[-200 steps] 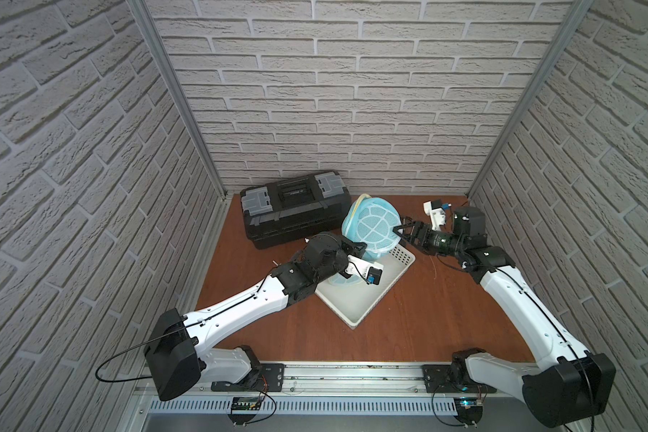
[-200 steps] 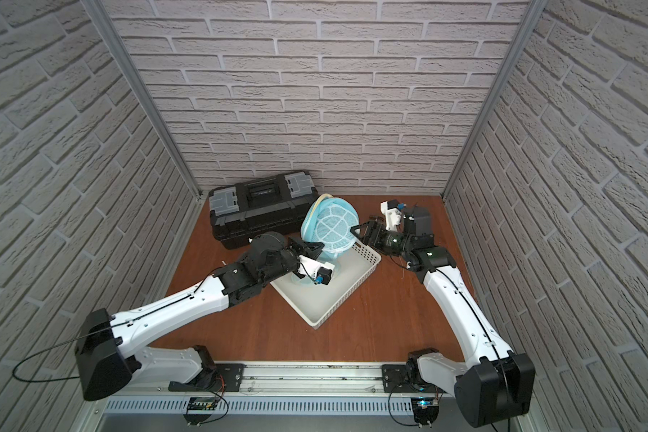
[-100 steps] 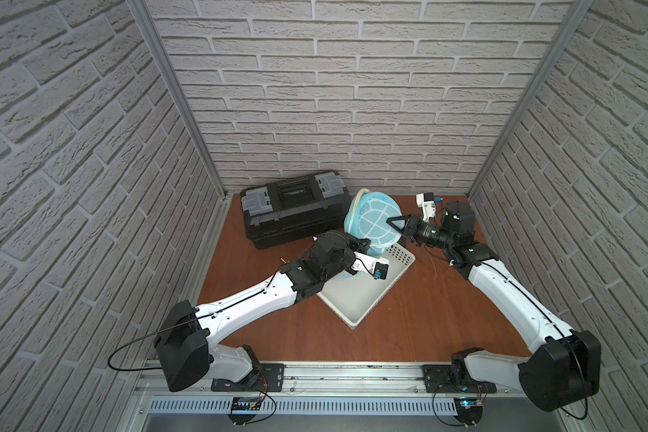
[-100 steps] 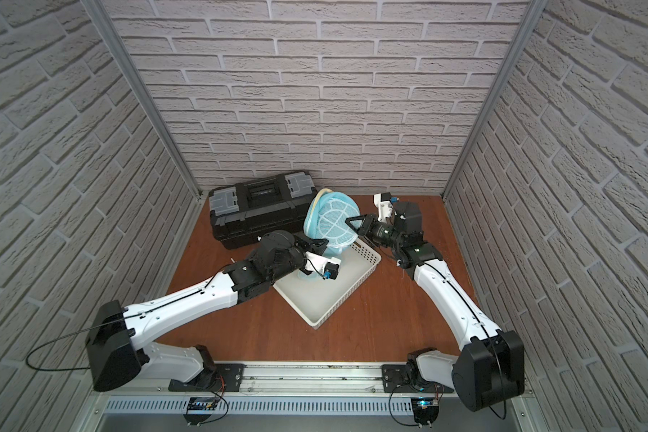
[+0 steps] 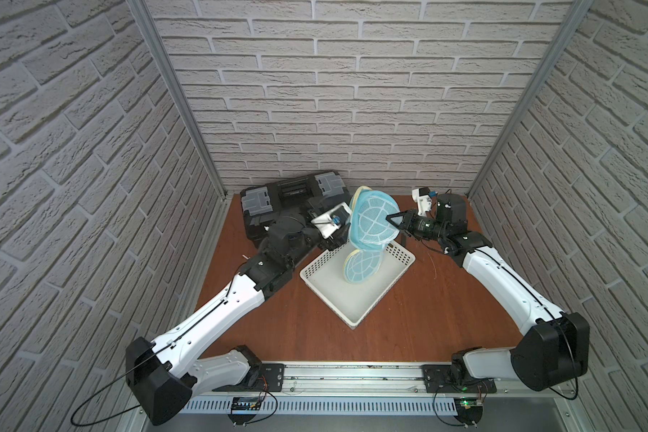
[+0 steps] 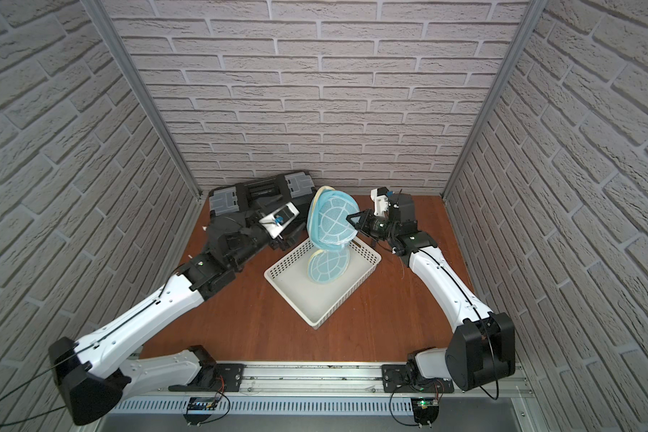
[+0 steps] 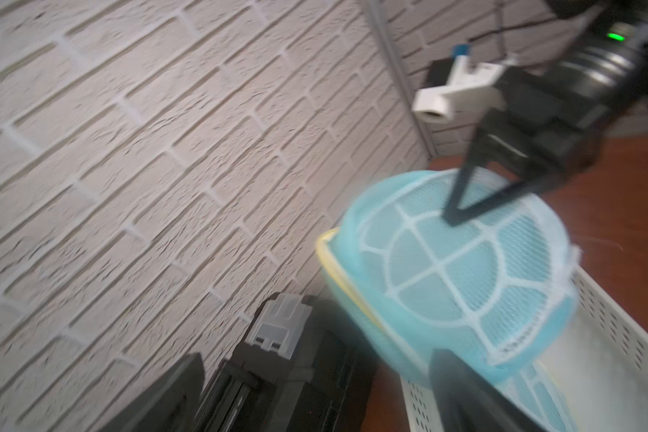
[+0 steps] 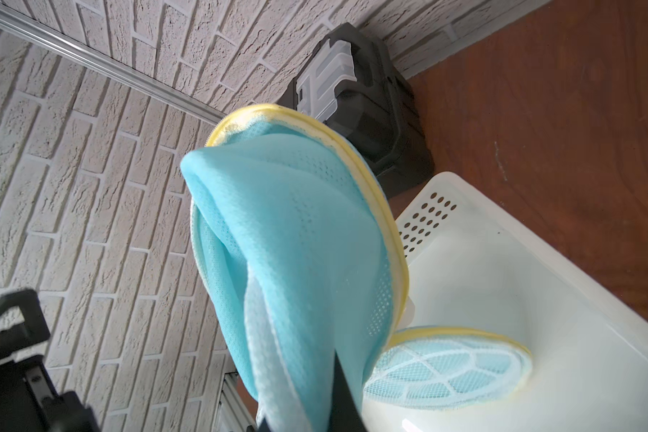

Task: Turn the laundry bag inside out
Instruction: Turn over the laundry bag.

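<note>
The laundry bag (image 5: 371,220) is light-blue mesh with yellow trim, and it hangs above the white basket (image 5: 337,291). Its upper round end (image 6: 332,218) stands on edge; the lower round end (image 5: 360,264) dangles into the basket. My right gripper (image 5: 391,218) is shut on the upper end's mesh. In the right wrist view the fabric (image 8: 296,243) fills the jaws. My left gripper (image 7: 322,404) stands open just beside the bag on the toolbox side, with nothing between its fingers (image 7: 461,389).
A black toolbox (image 5: 289,198) with grey latches sits at the back left, under my left wrist. The perforated white basket lies diagonally mid-table. Brick walls close in on three sides, and a metal rail (image 5: 352,374) runs along the front.
My right gripper closed on the bag's upper round end and holds it up. My left gripper opened, let go, and swung back toward the toolbox. The bag now hangs stretched.
</note>
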Controlling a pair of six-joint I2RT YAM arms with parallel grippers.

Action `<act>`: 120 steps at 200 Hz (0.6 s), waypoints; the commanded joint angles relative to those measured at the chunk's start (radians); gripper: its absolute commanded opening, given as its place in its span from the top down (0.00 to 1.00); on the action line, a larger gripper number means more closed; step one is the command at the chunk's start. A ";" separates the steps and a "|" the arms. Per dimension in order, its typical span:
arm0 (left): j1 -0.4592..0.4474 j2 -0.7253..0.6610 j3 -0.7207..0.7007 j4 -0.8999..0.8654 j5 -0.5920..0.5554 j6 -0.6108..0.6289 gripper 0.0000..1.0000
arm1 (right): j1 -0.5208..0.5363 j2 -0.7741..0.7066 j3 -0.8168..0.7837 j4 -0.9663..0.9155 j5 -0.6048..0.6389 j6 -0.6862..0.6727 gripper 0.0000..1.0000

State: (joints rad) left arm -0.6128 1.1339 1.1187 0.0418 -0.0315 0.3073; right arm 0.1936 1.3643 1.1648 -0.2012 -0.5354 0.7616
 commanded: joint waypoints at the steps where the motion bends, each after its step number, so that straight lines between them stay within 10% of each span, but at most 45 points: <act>1: 0.171 0.003 0.049 -0.120 0.236 -0.574 0.02 | 0.012 -0.023 0.024 -0.057 0.032 -0.098 0.97; 59: 0.230 0.180 0.087 -0.017 0.551 -1.120 0.27 | 0.027 -0.034 0.021 -0.076 0.040 -0.113 0.97; 120: 0.087 0.314 0.236 -0.310 0.396 -0.935 0.48 | 0.036 -0.031 0.029 -0.085 0.034 -0.116 0.97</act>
State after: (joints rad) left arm -0.4919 1.4380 1.2972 -0.1837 0.4156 -0.6708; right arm 0.2192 1.3636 1.1744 -0.2974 -0.4965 0.6716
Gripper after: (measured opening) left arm 0.525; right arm 0.097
